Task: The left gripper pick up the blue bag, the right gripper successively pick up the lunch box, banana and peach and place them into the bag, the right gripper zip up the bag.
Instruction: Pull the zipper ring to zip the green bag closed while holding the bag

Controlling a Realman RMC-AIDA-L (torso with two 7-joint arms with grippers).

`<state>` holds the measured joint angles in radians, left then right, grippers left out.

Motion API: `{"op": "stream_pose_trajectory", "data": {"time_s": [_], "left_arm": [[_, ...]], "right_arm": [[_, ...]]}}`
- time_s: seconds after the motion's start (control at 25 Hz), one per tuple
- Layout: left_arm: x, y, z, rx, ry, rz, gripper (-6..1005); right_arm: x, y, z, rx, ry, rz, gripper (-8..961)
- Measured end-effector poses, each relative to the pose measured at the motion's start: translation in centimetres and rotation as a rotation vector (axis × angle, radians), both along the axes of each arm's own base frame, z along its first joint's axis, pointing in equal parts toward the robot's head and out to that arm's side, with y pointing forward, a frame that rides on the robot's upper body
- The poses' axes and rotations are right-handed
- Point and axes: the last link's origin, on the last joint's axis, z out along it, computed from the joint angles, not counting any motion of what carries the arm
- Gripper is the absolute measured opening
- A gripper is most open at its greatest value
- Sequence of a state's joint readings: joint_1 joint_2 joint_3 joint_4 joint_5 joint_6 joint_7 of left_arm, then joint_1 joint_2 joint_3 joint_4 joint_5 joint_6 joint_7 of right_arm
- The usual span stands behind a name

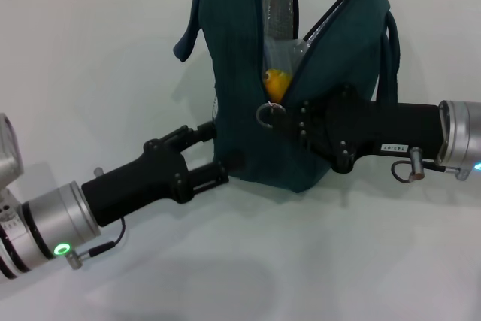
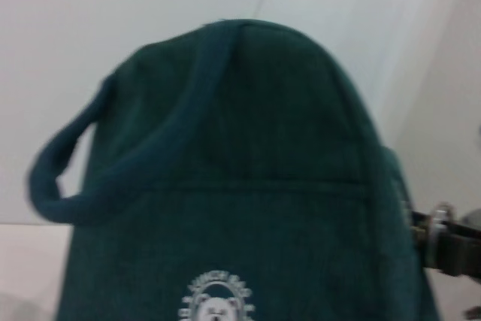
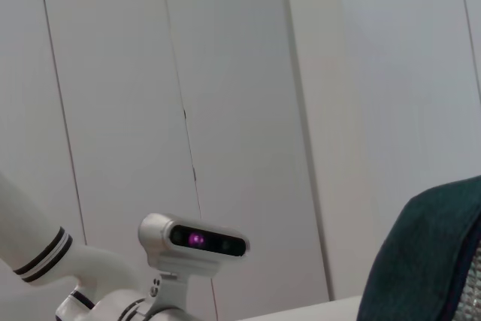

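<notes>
Two grippers: both at the blue bag (image 1: 248, 110).
Left gripper (image 1: 214, 154): fingers spread against the bag's lower side.
Right gripper (image 1: 282, 122): fingertips at the ring zip pull (image 1: 268, 114); closed.
Bag: upright on the table (image 1: 113, 58), long axis vertical, mouth gaping upward.
Peach (image 1: 276, 82): inside the opening.

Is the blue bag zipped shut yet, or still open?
Open. The blue bag gapes at the top, showing foil lining and the peach inside; the right gripper is at the ring pull low on the zip.
</notes>
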<state>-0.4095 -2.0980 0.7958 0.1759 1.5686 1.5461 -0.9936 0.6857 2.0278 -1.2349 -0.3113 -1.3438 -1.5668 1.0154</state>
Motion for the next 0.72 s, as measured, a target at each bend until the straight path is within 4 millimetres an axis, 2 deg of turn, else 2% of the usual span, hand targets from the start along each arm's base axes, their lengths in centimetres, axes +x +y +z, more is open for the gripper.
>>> {"op": "stream_pose_trajectory", "data": {"time_s": [0.32, 0.52, 0.64, 0.72], "left_arm": [[0.06, 0.46, -0.07, 0.033, 0.009, 0.002, 744], [0.17, 0.54, -0.11, 0.031, 0.014, -0.008, 514], [0.24, 0.51, -0.21, 0.025, 0.019, -0.015, 319], [0.32, 0.49, -0.3, 0.017, 0.024, -0.025, 292]], "right_arm": [[-0.09, -0.04, -0.06, -0.002, 0.003, 0.001, 8], [-0.08, -0.02, 0.0, 0.001, 0.008, -0.003, 8], [-0.07, -0.04, 0.13, 0.005, 0.02, -0.007, 8], [-0.09, -0.05, 0.18, 0.006, 0.025, -0.008, 8]]}}
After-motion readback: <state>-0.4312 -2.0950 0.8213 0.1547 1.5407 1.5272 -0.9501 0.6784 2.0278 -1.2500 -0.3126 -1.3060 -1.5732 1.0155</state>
